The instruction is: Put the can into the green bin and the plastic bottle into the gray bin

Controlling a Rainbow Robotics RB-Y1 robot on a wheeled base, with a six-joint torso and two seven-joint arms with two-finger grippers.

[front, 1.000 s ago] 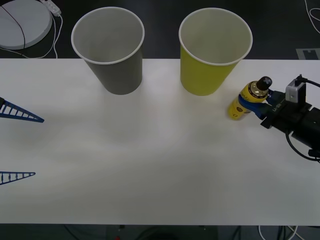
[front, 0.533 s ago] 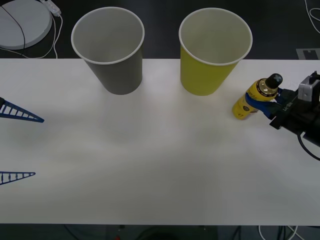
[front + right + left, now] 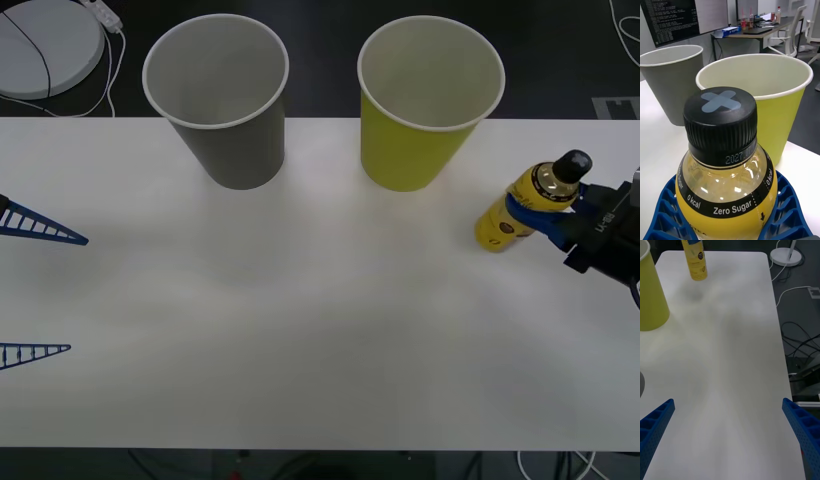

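Bottle: small yellow-labelled plastic bottle (image 3: 527,206) with black cap, tilted, beside the yellow-green paper cup (image 3: 428,102), at the table's right.
Right gripper (image 3: 548,217): pinching its middle.
Left gripper (image 3: 38,290): spread, idle.
Risk: wrong bin; gray paper cup (image 3: 221,98) lies farther away.

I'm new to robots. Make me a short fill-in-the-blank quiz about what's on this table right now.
1. The right tool is shut on the plastic ____.
2. The bottle's screw cap is coloured ____.
3. Seen from the front, the gray bin stands to the ____ of the green bin.
4. The left tool hangs with its fingers ____.

Missing words: bottle; black; left; open
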